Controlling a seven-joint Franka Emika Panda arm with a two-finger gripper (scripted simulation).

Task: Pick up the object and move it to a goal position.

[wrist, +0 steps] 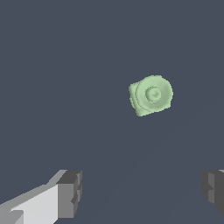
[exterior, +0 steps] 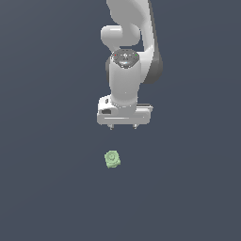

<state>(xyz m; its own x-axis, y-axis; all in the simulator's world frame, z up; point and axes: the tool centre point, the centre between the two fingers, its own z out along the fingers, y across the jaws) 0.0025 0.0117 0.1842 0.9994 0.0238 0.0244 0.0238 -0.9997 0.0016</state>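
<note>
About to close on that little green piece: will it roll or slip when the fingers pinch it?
The green piece looks blocky beneath its round knob, so it probably sits flat and won't roll. It seems rigid. It is far narrower than the open gripper, so an off-centre pinch might twist or nudge it.

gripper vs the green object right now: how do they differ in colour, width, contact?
Colour: the gripper is white with dark finger pads; the object is pale green all over.
Width: the gripper body spans far wider than the object, which would fit easily between the open fingers.
Contact: the gripper hangs from the arm, empty; the object lies apart from it on the dark floor, knob facing the wrist camera.
Shared: both have blocky bodies.
</note>
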